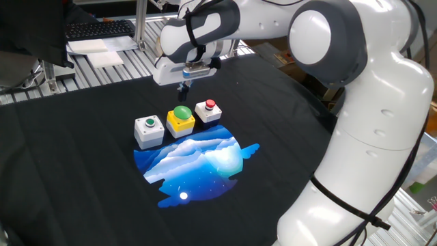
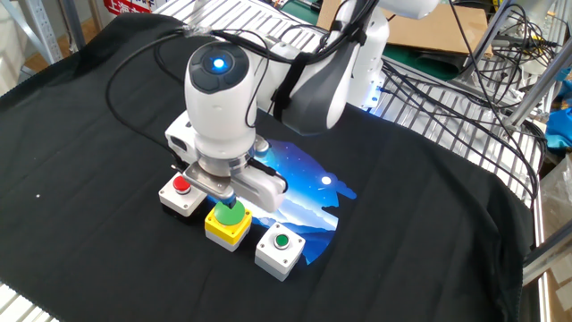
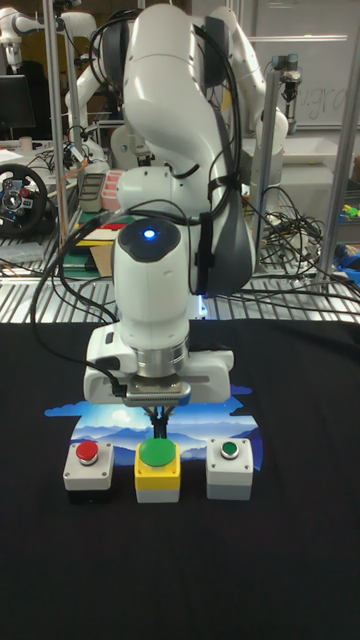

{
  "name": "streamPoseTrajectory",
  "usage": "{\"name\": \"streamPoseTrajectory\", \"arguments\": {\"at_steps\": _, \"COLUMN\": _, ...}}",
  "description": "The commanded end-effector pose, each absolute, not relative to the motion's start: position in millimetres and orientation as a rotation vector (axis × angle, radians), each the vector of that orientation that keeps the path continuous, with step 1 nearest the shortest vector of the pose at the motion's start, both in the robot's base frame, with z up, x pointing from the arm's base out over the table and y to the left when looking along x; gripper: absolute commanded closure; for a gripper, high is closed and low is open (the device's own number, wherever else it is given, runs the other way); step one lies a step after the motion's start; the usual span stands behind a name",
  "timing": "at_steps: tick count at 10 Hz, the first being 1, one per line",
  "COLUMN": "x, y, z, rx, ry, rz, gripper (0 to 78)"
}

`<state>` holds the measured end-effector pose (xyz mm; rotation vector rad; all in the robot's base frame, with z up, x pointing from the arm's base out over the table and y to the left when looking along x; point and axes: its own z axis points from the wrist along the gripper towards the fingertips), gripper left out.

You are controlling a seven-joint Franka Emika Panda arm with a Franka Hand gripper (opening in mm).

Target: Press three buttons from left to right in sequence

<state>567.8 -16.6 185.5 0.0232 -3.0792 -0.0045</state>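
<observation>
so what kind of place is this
Most likely a robotics lab: metal shelving crowded with cables and gear, a second robot arm in the background, and a keyboard on the bench behind the cloth-covered table.
</observation>
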Motion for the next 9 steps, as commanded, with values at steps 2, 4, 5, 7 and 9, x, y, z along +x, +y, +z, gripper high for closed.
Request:
{"name": "streamPoseTrajectory", "arguments": {"at_steps": 2, "x": 571.6, "y": -17.2, "z": 173.3, "rx": 0.018, "ry": -3.062, "rz": -0.007, "gripper": 77.6}}
{"name": "streamPoseTrajectory", "arguments": {"at_steps": 4, "x": 573.0, "y": -19.7, "z": 170.1, "rx": 0.01, "ry": -3.045, "rz": -0.002, "gripper": 77.6}}
{"name": "streamPoseTrajectory", "arguments": {"at_steps": 5, "x": 573.4, "y": -20.3, "z": 169.5, "rx": 0.01, "ry": -3.045, "rz": -0.001, "gripper": 77.6}}
{"name": "streamPoseTrajectory", "arguments": {"at_steps": 7, "x": 576.5, "y": -23.6, "z": 165.3, "rx": 0.009, "ry": -3.037, "rz": -0.001, "gripper": 77.6}}
{"name": "streamPoseTrajectory", "arguments": {"at_steps": 9, "x": 577.0, "y": -24.3, "z": 160.2, "rx": 0.004, "ry": -3.025, "rz": 0.0, "gripper": 77.6}}
